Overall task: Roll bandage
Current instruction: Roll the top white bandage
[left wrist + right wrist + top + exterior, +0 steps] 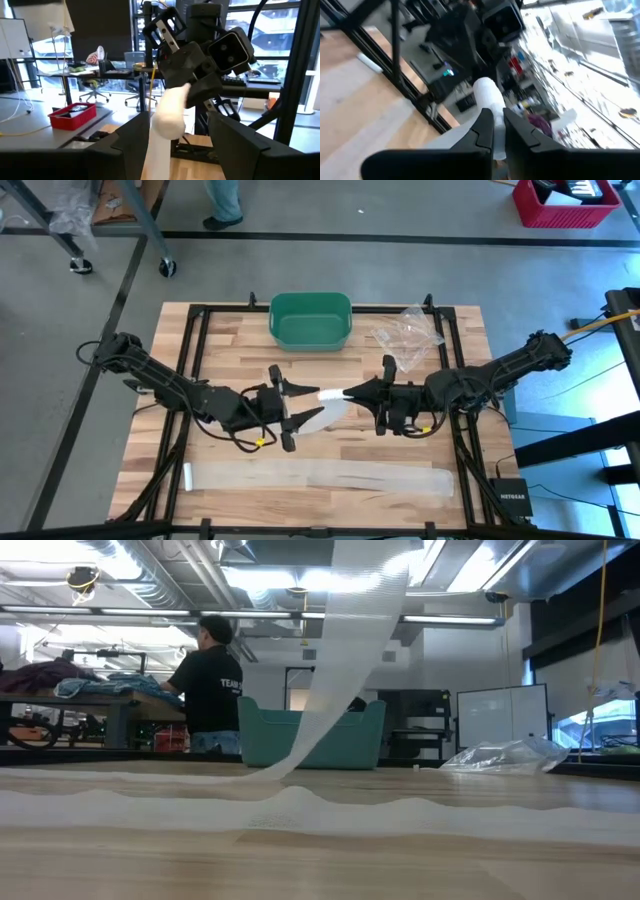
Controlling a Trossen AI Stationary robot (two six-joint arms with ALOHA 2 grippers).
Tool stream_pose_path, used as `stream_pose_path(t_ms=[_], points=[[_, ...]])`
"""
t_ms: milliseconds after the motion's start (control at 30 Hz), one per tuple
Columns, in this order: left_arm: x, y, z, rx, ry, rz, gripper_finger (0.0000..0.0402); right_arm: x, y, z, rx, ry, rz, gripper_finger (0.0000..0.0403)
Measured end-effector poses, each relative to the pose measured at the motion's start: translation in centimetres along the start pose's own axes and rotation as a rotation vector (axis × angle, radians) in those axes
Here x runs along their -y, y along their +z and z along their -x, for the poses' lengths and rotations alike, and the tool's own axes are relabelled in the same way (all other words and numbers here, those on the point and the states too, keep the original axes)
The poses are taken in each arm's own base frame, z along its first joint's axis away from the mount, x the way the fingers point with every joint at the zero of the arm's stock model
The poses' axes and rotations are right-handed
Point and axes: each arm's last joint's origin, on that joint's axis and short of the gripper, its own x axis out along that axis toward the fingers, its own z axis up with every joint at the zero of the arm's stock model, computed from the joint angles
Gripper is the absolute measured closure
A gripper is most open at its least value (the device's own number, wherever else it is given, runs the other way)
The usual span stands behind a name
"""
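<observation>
At the centre of the frame, above the wooden table point(240, 340), the right hand point(350, 393) is pinching the white rolled bandage point(331, 394), its long axis pointing across toward the left hand point(296, 413). That hand is standing with fingers apart just beside the roll, while the loose tail is trailing to the lower edge.

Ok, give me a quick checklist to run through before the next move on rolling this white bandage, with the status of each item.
1. Right gripper shut on the rolled end of the white gauze bandage: ok.
2. Left gripper open just short of the roll: ok.
3. Roll raised off the wooden table: ok.
4. Loose bandage tail lying flat along the near edge: ok.
5. Green plastic bin and clear plastic bag apart from the bandage: ok.
6. Roll tightness: cannot tell.
</observation>
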Motion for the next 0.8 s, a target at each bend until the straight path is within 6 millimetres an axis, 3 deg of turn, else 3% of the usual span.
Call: stream_pose_path(t_ms=[233, 567, 800], points=[[0.6, 0.0, 0.7, -0.013, 0.05, -0.102, 0.0209, 0.1, -0.2, 0.0, -0.049, -0.031, 0.009, 0.0377], [-0.4, -0.1, -0.1, -0.019, 0.082, -0.125, 0.0209, -0.9, -0.1, -0.8, -0.038, 0.007, -0.024, 0.0377], [-0.4, -0.4, -0.1, -0.042, 0.084, -0.141, 0.0209, -0.6, 0.1, -0.6, -0.029, -0.026, -0.035, 0.0377]])
